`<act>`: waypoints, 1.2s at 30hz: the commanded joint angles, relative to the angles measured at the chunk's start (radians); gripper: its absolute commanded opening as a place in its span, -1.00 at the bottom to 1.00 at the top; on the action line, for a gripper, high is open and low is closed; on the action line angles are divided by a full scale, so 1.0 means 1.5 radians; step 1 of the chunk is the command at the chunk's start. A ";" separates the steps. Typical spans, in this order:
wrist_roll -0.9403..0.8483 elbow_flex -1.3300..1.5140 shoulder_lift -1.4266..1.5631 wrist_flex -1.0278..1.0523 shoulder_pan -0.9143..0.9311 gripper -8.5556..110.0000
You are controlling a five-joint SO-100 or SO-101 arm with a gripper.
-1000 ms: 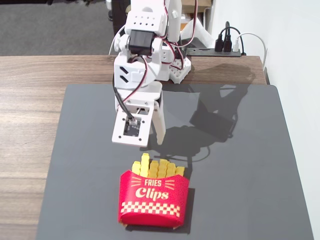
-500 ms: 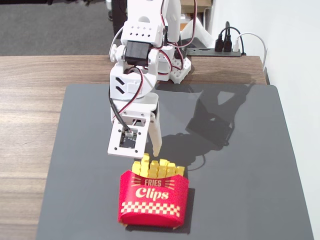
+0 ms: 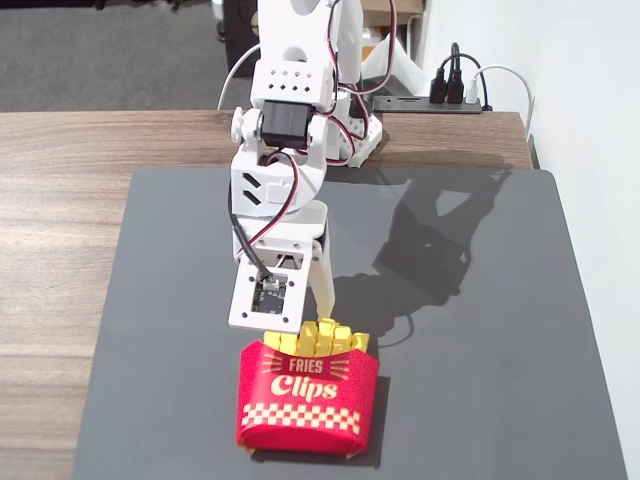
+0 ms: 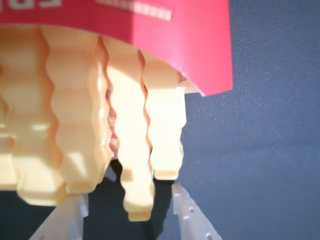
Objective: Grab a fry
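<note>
The red "Fries Clips" carton stands on the dark mat near its front edge, with several yellow fry tops sticking out. My gripper hangs just behind and above those tops. In the wrist view the carton fills the top, and several crinkled fries hang out of it. The end of one fry reaches between my fingers. My gripper is open, with a gap between the fry and each finger. The left finger and right finger show at the bottom edge.
The arm's base stands at the mat's far edge on the wooden table. A power strip with cables lies behind it. A white wall runs along the right side.
</note>
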 commanded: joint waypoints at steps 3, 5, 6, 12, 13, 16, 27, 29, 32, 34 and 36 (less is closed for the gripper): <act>0.008 -0.037 -0.002 -0.017 -0.006 -0.60; 0.010 -0.037 -0.005 -0.020 -0.007 -0.65; 0.012 -0.037 -0.006 -0.022 -0.008 -0.68; 0.019 -0.037 -0.011 -0.028 -0.014 -0.73; 0.021 -0.037 -0.012 -0.028 -0.014 -0.74; 0.028 -0.037 -0.015 -0.032 -0.017 -0.78; 0.041 -0.037 -0.011 -0.031 -0.027 -0.85; 0.042 -0.036 -0.004 -0.021 -0.028 -0.85; 0.043 -0.027 0.012 -0.010 -0.028 -0.85; 0.043 -0.011 0.028 -0.007 -0.028 -0.85; 0.041 0.006 0.046 -0.007 -0.028 -0.85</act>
